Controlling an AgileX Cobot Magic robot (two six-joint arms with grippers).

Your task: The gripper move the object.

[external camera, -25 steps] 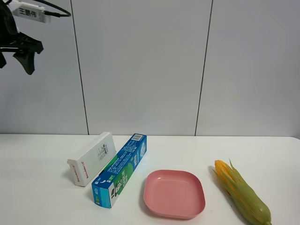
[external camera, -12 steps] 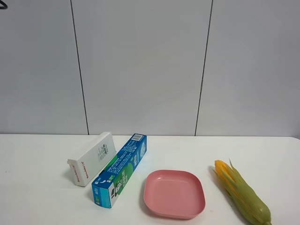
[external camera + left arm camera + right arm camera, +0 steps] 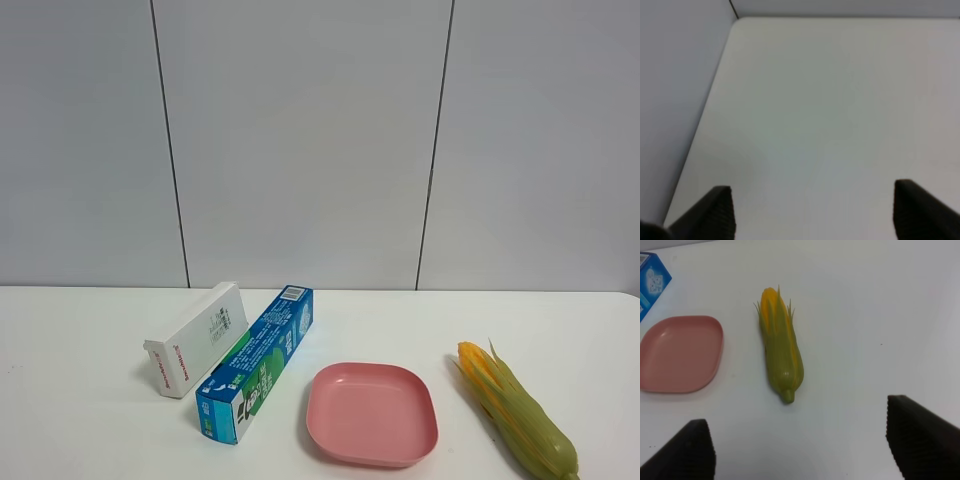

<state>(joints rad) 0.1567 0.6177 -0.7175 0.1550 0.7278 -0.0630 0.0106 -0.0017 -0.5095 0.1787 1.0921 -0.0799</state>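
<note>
Beside the blue-green box (image 3: 256, 364), the object (image 3: 196, 339) lies untouched; both grippers gape empty

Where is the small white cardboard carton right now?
In the exterior high view, the small white cardboard carton lies left of centre on the white table, against the long blue-green box.
</note>
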